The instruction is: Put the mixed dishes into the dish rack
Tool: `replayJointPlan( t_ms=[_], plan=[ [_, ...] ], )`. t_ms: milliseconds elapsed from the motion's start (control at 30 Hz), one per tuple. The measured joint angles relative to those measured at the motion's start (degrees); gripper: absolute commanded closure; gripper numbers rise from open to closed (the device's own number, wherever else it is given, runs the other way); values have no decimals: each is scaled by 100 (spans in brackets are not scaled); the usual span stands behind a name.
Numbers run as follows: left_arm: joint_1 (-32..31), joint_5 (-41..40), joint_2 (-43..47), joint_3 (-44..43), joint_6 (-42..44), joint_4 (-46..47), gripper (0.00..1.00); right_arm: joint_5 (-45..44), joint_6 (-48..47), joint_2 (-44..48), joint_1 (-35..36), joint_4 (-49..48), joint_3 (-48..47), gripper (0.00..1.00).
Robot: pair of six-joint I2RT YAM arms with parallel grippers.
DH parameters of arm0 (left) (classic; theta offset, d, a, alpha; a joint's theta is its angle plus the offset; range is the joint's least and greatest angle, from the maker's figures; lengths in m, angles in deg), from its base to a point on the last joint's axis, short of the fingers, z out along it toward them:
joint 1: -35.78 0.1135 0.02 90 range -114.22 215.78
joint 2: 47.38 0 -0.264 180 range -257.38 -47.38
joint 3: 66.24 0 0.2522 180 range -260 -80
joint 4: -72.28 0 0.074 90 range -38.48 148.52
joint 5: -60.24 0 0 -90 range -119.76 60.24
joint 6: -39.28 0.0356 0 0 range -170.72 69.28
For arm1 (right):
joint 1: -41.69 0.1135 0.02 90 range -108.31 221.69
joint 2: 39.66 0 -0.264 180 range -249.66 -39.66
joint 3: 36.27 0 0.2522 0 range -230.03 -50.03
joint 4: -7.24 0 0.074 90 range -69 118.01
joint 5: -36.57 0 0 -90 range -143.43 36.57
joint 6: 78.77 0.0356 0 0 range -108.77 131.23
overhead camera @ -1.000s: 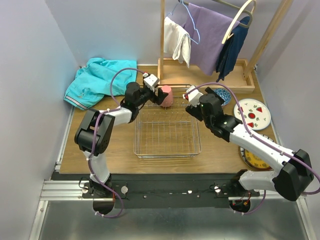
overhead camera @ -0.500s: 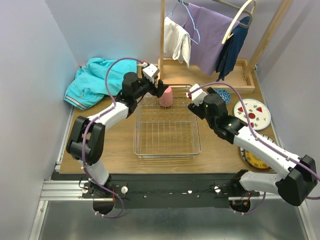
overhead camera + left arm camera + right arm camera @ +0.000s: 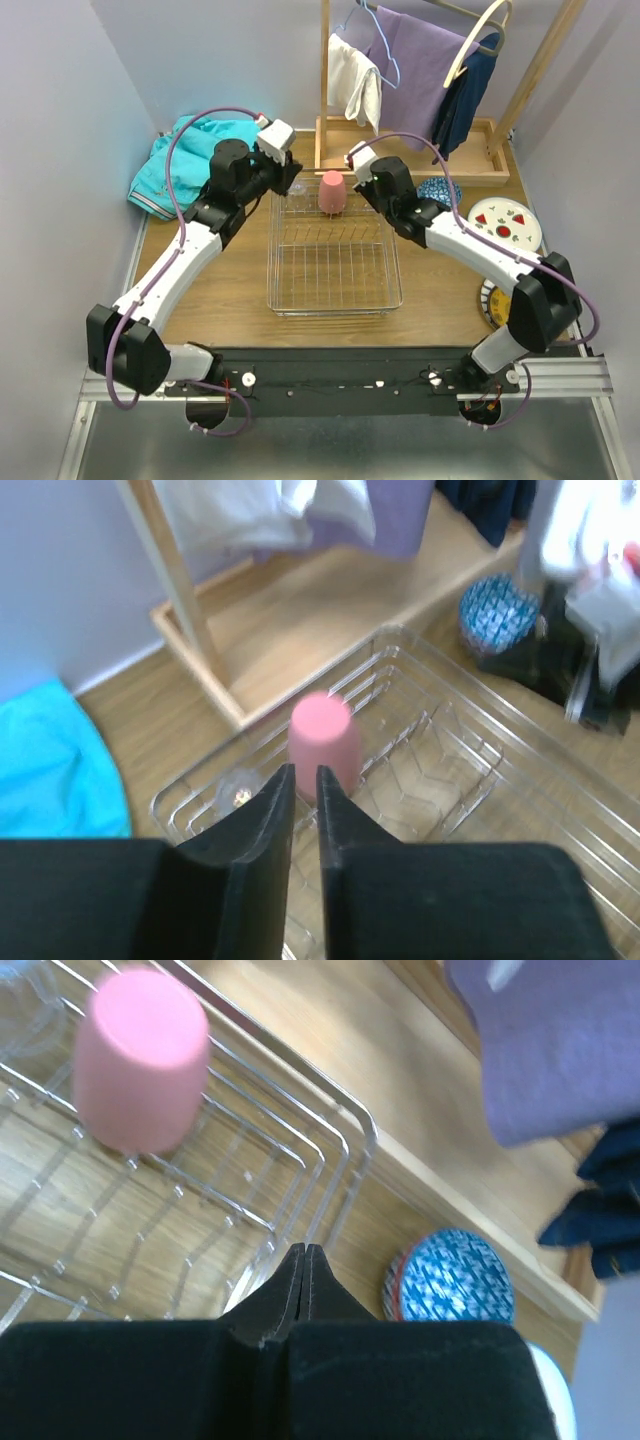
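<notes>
Left gripper point(image 3: 303, 772) has let go of the pink cup point(image 3: 331, 192) and pulled back left, its fingers narrowed to a slit with nothing between; the cup now stands upside down in the dish rack point(image 3: 334, 313) by the far rim, beside the small clear glass point(image 3: 238, 792), so it looks loaded. Right gripper point(image 3: 303, 1249) has closed fully, empty, over the far-right corner near the blue-patterned bowl point(image 3: 440, 190). Most of the grid is free, but the wooden clothes rack point(image 3: 325, 80) crowds the far rim

Yellow plate point(image 3: 489, 304) mostly hidden behind right arm point(image 3: 470, 241); clear glass point(image 3: 238, 791) blurred.
</notes>
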State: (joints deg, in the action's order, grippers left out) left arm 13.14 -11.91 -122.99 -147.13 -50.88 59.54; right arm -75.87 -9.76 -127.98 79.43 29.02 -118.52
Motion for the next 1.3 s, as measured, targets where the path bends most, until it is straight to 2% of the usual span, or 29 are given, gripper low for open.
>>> replayJointPlan(
  t_ms=[33, 300, 600, 867, 1300],
  plan=[
    [0, -35, 59, 31, 85, -240, 100, 111, 46, -190, -2, -2, -186, 99],
    [98, -321, 321, 507, 675, -1757, 100, 407, 190, -1134, -2, -203, -1010, 99],
    [846, -597, 835, 614, 789, -2712, 100, 321, 407, -2273, -153, -216, -1801, 99],
    [1147, -717, 1379, 619, 741, -2959, 100, 398, 505, -2938, -269, -101, -2378, 99],
    [1349, -691, 1250, 765, 605, -2938, 100, 859, 831, -3259, -236, 334, -3003, 99]
  ],
)
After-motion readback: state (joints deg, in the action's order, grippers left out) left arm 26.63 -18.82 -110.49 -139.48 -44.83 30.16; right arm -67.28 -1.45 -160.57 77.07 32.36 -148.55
